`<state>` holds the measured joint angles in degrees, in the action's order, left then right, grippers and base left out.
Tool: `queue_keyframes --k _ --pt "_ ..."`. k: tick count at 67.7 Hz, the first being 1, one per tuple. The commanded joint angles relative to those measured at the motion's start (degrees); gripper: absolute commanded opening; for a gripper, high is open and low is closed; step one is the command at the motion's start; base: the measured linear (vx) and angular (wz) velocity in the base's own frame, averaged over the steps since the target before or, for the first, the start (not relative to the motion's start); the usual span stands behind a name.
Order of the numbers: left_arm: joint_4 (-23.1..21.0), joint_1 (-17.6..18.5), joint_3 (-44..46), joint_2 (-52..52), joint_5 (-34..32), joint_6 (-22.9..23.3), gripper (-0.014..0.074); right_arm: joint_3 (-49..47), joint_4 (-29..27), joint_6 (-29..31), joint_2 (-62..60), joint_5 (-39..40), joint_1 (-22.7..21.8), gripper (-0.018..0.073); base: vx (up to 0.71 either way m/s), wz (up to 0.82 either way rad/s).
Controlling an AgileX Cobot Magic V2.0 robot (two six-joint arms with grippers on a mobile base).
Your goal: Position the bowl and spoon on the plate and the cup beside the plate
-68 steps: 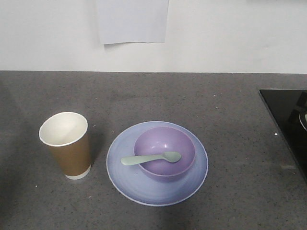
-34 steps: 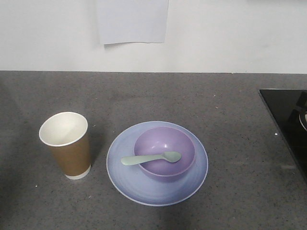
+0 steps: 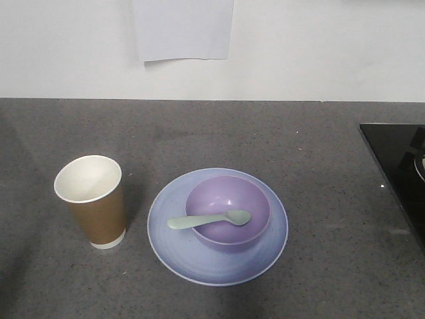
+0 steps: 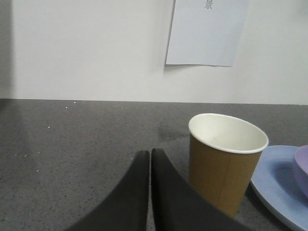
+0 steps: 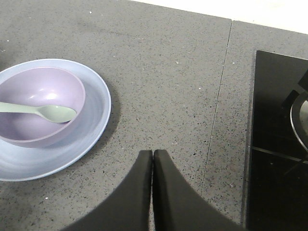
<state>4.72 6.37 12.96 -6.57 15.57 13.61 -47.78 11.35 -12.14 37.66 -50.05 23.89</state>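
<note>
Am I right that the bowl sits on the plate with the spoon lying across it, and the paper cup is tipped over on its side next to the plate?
Not quite: the cup is standing upright, open mouth up, as the exterior front-facing view shows. The rest holds: the bowl sits on the plate, the spoon lies across the bowl's rim, and the cup is next to the plate.

Lavender bowl, mint-green spoon, pale blue plate, brown cup white inside, speckled dark grey counter, black hob right
</note>
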Motion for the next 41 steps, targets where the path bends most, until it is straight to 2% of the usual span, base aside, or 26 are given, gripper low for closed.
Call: queue_keyframes --k 1,10,21,41 --pt "-1.33 -2.08 -2.43 2.65 -7.56 0.38 -0.0006 -1.32 1.25 -0.10 0.01 3.66 -0.21 -0.0011 0.00 0.00" --pt "-1.68 -4.34 -7.40 6.84 -9.44 0.38 -0.0006 -1.32 1.25 -0.10 0.01 3.66 -0.21 -0.0011 0.00 0.00" --pt "-2.40 -5.14 -12.89 8.06 -14.69 0.46 -0.0006 -1.32 1.25 -0.10 0.01 3.59 -0.21 -0.0011 0.00 0.00" --pt "-2.59 -5.14 -13.25 8.06 -16.19 0.47 -0.0006 -1.32 1.25 -0.10 0.01 3.64 -0.21 -0.0011 0.00 0.00"
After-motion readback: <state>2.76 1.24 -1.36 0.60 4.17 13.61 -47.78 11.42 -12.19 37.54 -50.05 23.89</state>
